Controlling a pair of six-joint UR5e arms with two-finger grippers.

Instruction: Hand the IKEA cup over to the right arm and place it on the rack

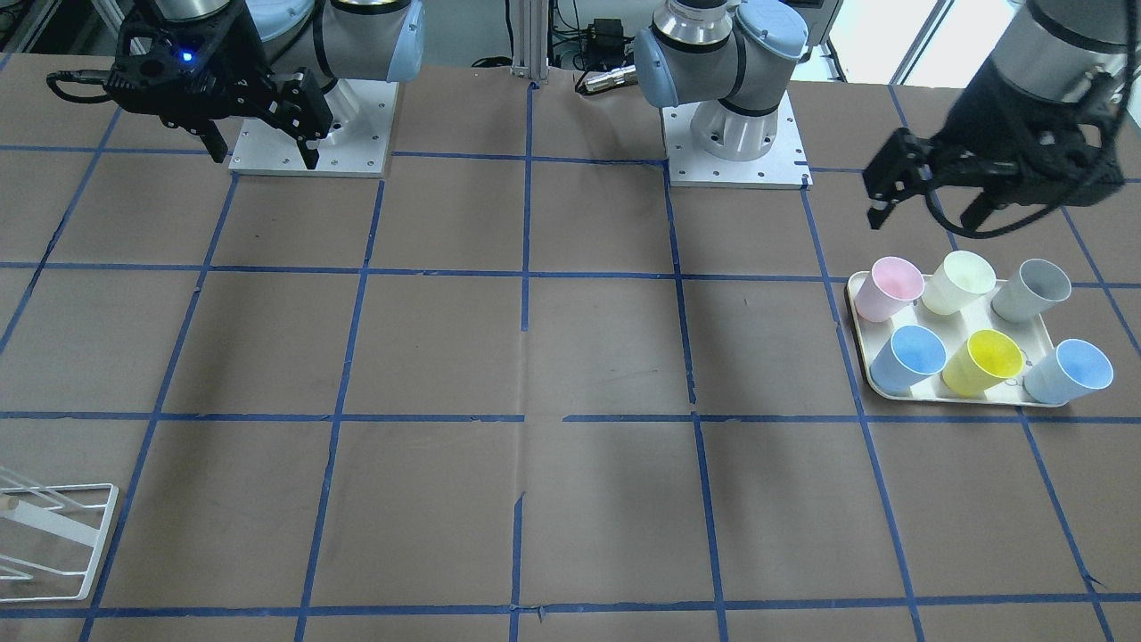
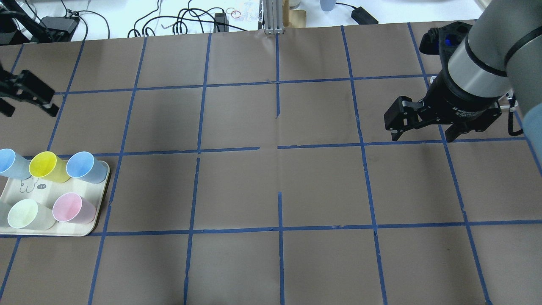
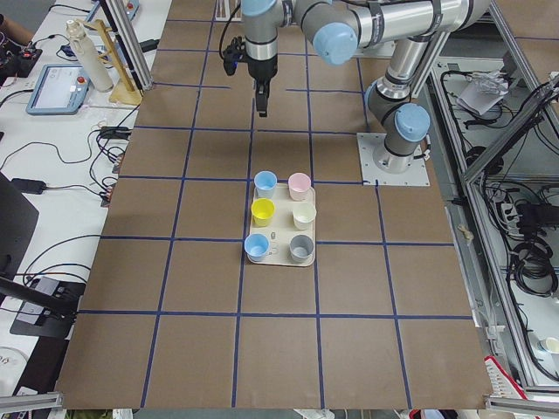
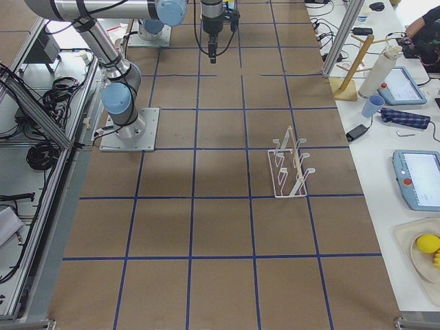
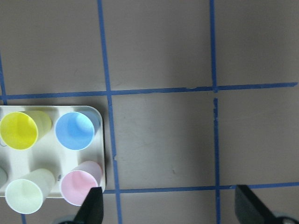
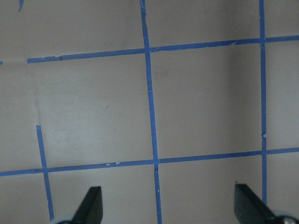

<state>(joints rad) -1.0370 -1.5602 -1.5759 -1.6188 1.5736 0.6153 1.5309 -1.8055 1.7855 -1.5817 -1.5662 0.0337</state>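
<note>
- Black left gripper (image 1: 927, 209) hangs near the cream tray (image 1: 863, 357), fingers spread, empty.
- Small pale grey plastic tumbler (image 1: 1032, 290) stands in its corner; close neighbouring cups (image 1: 958, 281) could get knocked.
- Black right gripper (image 1: 263, 147) gapes empty, white wire rack (image 1: 53, 535) well apart.

You can make out a small dark "-14" mark on the tray (image 2: 87, 231), near the left fingers (image 2: 40, 95). The white lettering above the right fingers (image 2: 391, 120) is too small to read.
</note>
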